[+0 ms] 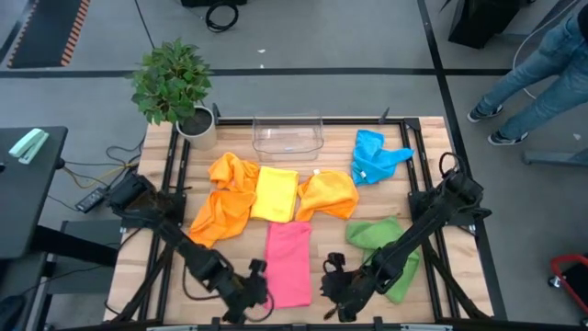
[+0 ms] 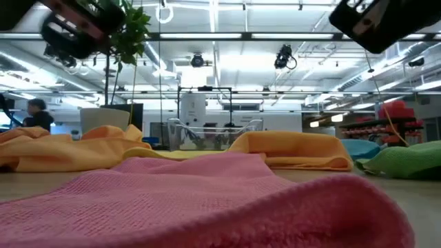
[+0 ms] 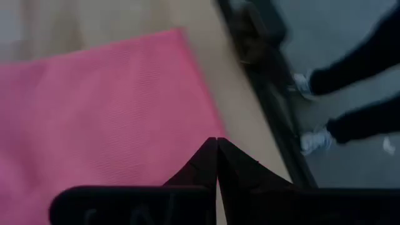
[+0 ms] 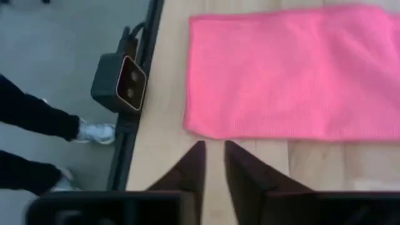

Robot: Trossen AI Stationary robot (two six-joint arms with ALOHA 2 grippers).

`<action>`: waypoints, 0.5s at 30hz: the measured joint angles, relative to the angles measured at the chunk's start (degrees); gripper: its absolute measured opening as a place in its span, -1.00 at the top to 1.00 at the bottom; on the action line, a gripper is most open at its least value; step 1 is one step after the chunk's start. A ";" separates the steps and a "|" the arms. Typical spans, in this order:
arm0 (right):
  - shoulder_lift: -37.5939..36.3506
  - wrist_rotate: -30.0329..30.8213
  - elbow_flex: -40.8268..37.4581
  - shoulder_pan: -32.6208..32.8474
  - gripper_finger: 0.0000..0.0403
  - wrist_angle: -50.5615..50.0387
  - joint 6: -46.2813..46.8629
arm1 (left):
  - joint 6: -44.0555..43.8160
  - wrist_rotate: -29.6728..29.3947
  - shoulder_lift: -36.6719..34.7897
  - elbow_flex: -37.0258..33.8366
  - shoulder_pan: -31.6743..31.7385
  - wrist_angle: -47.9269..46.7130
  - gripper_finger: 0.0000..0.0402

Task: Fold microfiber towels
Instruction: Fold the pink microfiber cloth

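Pink towel lies flat on the near middle of the table, long side running near to far, apparently folded into a narrow strip. Left gripper sits at its near-left corner, jaws pressed together with nothing between them; its wrist view shows the fingertips meeting just over the towel's edge. Right gripper sits just off the near-right corner, jaws slightly parted and holding nothing, over bare wood beside the towel's edge in its wrist view. Other towels wait farther back: two orange towels, one on the left and one right of centre, a yellow towel between them, a blue towel far right, a green towel partly under the right arm. A clear bin stands at the far edge and a potted plant at the far-left corner (a person's legs show on the floor beyond the table, well clear). Risks, as I judge them: a next pinch at the near corners could catch only the top layer and peel the fold open; uneven lifting by the two grippers would skew the strip; the right arm, sweeping back, could drag the green towel along.
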 joint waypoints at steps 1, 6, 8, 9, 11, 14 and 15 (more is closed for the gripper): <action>0.80 0.36 0.04 -0.07 0.53 2.01 -1.46 | 1.26 0.03 0.04 0.00 -0.70 0.09 0.82; 6.41 0.84 0.09 -0.61 0.18 11.91 -8.47 | 5.58 0.06 3.91 0.00 -3.04 4.80 0.35; 7.84 1.55 0.09 -0.49 0.11 14.35 -11.48 | 8.29 0.06 6.09 0.00 -3.19 7.27 0.14; 8.54 1.94 0.13 -0.33 0.09 14.89 -12.65 | 10.63 0.01 6.93 0.04 -3.18 8.24 0.03; 9.68 3.19 0.12 0.07 0.07 14.26 -14.39 | 15.49 -0.08 7.93 0.31 -3.07 8.51 -0.17; 11.08 3.33 0.09 0.34 0.07 14.08 -16.37 | 19.75 -1.08 8.45 0.42 -2.45 8.39 -0.40; 11.46 3.35 0.10 0.37 0.08 14.12 -16.86 | 20.58 -1.08 8.71 0.44 -2.17 8.22 -0.45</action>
